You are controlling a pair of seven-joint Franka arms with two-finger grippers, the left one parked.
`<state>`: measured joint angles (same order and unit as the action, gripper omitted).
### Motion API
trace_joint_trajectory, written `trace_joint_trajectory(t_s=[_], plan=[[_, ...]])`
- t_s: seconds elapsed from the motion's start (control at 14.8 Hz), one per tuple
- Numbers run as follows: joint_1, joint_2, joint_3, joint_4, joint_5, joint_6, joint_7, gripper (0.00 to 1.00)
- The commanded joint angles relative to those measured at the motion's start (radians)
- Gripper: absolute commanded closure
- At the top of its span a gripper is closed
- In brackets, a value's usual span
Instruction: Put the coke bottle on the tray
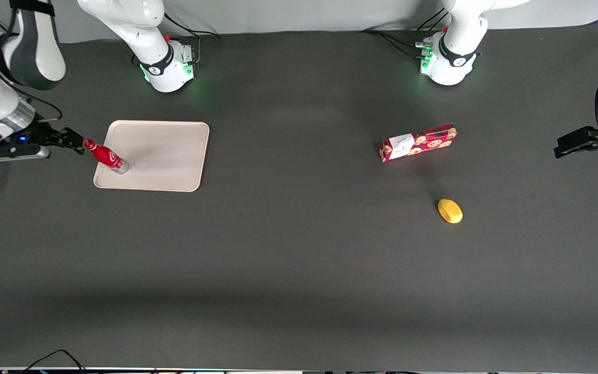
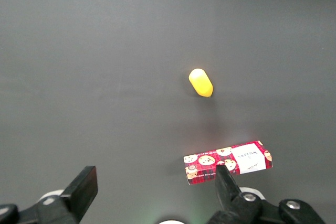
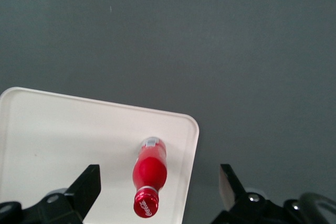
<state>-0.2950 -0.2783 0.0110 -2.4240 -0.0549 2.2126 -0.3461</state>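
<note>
Coke bottle: small, slim, red, with red cap and silvery base; upright on the tray, near the tray edge closest to the working arm's end of the desk. In the wrist view, bottle seen from above, cap toward the camera, base resting on the tray just inside its rim.

Tray: beige, rectangular, rounded corners, low rim; flat on the desk in front of the working arm's base.

Claw: released, fingers spread wide with nothing between them; raised well above the bottle's cap, not touching it.

Cookie box: red, lying flat toward the parked arm's end of the desk.

Yellow rounded object: nearer the front camera than the cookie box, apart from it.
</note>
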Motion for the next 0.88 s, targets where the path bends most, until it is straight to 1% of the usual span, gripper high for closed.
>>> trace_joint_trajectory(t_s=[0.0,0.07,0.2,0.27,0.41,0.54,0.68,0.81], plan=[[0.008,0.024,0.024,0.198,0.02,-0.117,0.028,0.0],[0.008,0.045,0.024,0.27,0.026,-0.163,0.033,0.0],[0.01,0.106,0.041,0.458,0.05,-0.326,0.038,0.0],[0.008,0.135,0.046,0.546,0.061,-0.393,0.057,0.0],[0.008,0.181,0.078,0.681,0.06,-0.493,0.134,0.0],[0.019,0.24,0.11,0.799,0.06,-0.565,0.195,0.0],[0.045,0.287,0.113,0.884,0.06,-0.614,0.24,0.0],[0.048,0.307,0.125,0.899,0.063,-0.614,0.268,0.0]])
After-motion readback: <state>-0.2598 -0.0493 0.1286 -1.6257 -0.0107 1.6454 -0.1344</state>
